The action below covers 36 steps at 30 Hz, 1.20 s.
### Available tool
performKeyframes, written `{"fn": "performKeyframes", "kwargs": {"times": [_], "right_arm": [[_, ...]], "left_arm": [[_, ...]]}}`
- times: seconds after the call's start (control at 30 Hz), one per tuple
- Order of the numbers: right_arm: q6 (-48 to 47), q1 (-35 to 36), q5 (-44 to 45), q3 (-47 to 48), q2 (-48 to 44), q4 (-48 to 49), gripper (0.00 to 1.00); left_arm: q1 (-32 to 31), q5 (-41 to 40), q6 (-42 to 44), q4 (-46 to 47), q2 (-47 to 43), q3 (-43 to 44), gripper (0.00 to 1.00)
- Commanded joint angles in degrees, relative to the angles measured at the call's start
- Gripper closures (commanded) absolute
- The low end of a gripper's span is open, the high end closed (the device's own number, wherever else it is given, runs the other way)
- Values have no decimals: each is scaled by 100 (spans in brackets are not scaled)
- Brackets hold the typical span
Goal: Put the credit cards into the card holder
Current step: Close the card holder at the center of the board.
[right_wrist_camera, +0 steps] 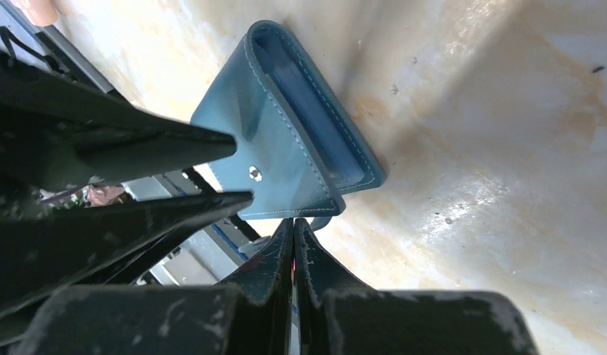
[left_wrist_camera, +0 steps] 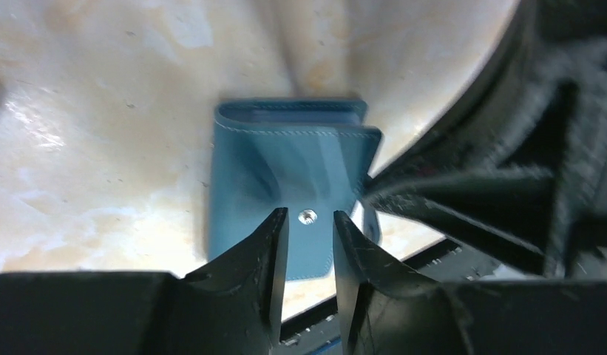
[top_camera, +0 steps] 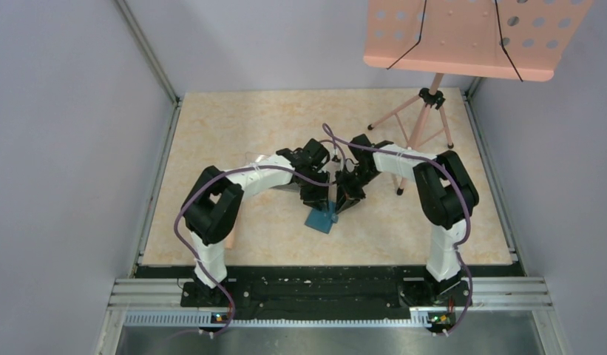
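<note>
Teal-blue folding card holder (left_wrist_camera: 285, 163) lies just under the narrowly parted, empty left hand (left_wrist_camera: 309, 217); right hand (right_wrist_camera: 293, 224), closed tight, flanks it at three.

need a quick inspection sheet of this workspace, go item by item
surface: beige marbled table, glare patches
job's things: teal card holder on the table, gaping slightly; credit cards nothing seen
clutter: clear box, partly hidden
grippers: left gripper open, fingers either side of the snap button; right gripper shut, tips at the card holder's edge
cables: purple cables along both arms
surroundings: pink music stand, grey walls
</note>
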Motion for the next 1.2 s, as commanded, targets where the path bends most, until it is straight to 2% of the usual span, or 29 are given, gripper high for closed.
{"fn": "performKeyframes", "kwargs": {"times": [0.0,0.13,0.27,0.57,0.8,1.03,1.17], "right_arm": [[76,65,174,294,-27,159,100],[315,64,81,390,126,473,100],[357,63,16,520,183,494,100],[315,51,17,366,196,500,100],[309,55,117,306,340,494,100],[290,54,142,275,364,494,100],[286,52,140,259,380,493,100]], "left_arm": [[226,826,-236,679,-651,-364,66],[406,1530,-528,1343,-818,-849,66],[409,1828,-523,1403,-762,-931,65],[416,2071,-537,1509,-411,-840,66],[390,1870,-328,1229,-269,-688,69],[346,1964,-293,1275,-212,-678,85],[317,2010,-262,1261,-176,-681,89]]}}
